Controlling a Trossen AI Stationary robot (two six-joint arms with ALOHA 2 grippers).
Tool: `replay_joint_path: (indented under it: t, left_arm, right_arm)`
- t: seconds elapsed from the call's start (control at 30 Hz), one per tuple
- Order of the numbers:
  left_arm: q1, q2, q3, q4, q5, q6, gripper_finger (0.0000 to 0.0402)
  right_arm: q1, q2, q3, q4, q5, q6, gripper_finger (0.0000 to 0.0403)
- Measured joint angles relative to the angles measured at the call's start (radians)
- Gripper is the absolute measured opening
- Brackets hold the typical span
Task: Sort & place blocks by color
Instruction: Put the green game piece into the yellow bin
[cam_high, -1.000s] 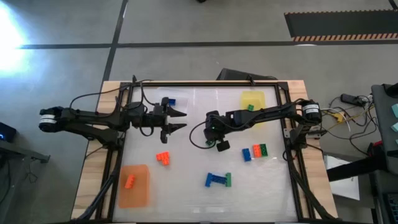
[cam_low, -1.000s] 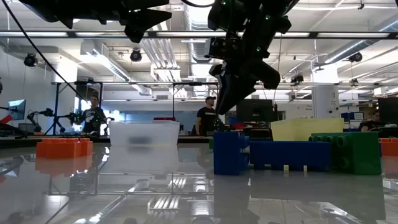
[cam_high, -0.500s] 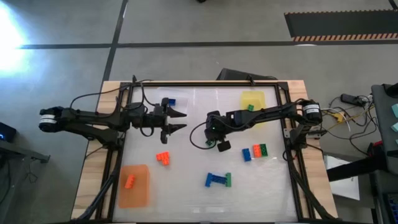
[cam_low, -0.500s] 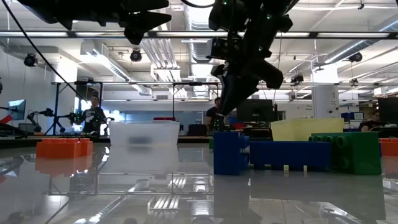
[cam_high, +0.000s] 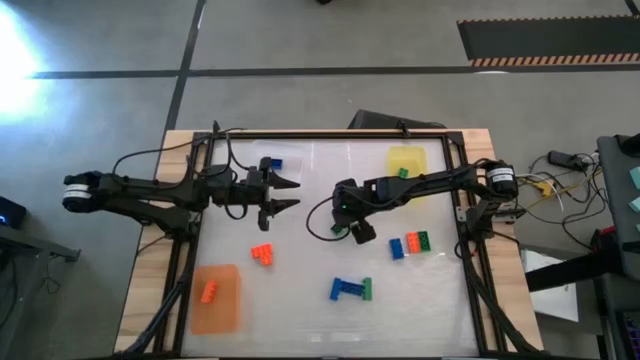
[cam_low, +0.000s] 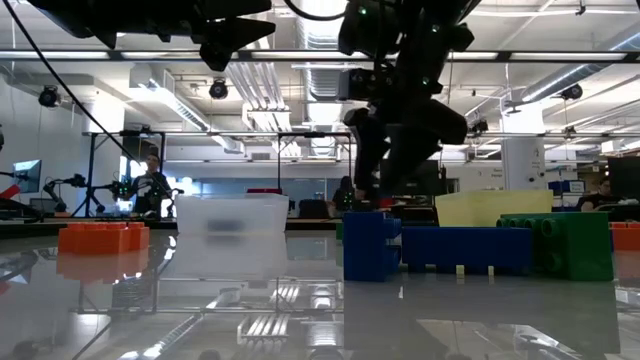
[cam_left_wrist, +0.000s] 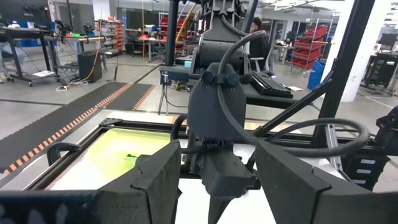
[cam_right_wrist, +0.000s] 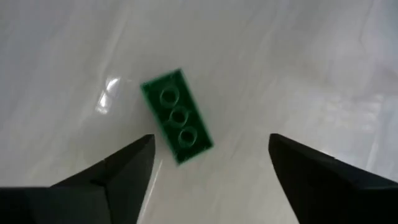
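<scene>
Right gripper (cam_right_wrist: 208, 174), fingers spread, hangs directly above the green block (cam_right_wrist: 177, 116), whose long axis runs diagonally between them.

My work surface is a glossy white tabletop (cam_high: 300, 300) set in a pale wooden border with a black metal frame. On it, toward my left near corner, lies an orange rectangular bin (cam_high: 222, 310) carrying a small orange studded brick (cam_high: 210, 292). A yellow bin (cam_high: 410, 185) sits at the far right with a tiny green brick (cam_high: 403, 173) in it. A blue brick (cam_high: 275, 163) lies far left. Loose on the bare surface are an orange brick cluster (cam_high: 264, 253), a blue-and-green brick group (cam_high: 351, 289), a blue, orange and green row (cam_high: 410, 243), and a green three-stud brick (cam_right_wrist: 177, 116).
</scene>
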Motion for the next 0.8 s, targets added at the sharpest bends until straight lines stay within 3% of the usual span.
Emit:
replay_joint_path:
  t: [0.23,0.8]
  left_arm:
    - [0.000,0.000,0.000,0.000,0.000,0.000,0.0191]
    - [0.000,0.000,0.000,0.007,0.000,0.000,0.0191]
  right_arm:
    - [-0.004,0.001,-0.022,-0.033,-0.080,0.013,0.0323]
    - [-0.020,0.160,-0.015,0.119,-0.087,-0.018,0.0276]
